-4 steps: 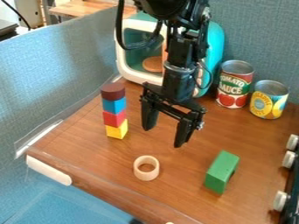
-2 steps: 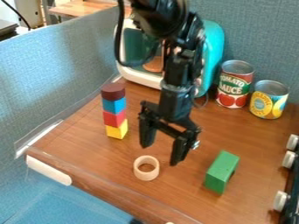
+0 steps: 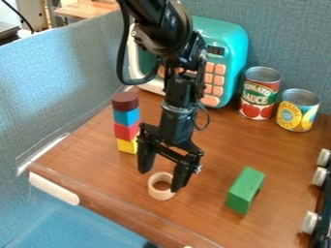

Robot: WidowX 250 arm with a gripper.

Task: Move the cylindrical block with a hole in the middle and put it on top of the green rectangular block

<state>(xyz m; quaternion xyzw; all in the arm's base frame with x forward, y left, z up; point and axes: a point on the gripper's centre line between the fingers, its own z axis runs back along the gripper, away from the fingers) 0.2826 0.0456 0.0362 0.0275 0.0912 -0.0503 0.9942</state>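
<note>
The light wooden ring point(image 3: 160, 194) lay flat on the brown surface point(image 3: 207, 215), with its hole directed upward and its axis upright. The hand point(image 3: 159, 180) was at the ring, its two fingers spread. The green rectangular block point(image 3: 244, 193) lay lengthwise, its long axis slanting away from the camera. Of the red-labelled can point(image 3: 261, 92) and yellow-labelled can point(image 3: 298, 110), the contents could not be seen.

Here a blue-grey partition point(image 3: 58, 92) is lining the left side, catching a soft pale glow, while a similar panel point(image 3: 284, 38) is closing off the back; the brown wood-grain counter point(image 3: 207, 213) is spreading out in front, and a lighter wooden tabletop point(image 3: 97, 8) is peeking out top left.
</note>
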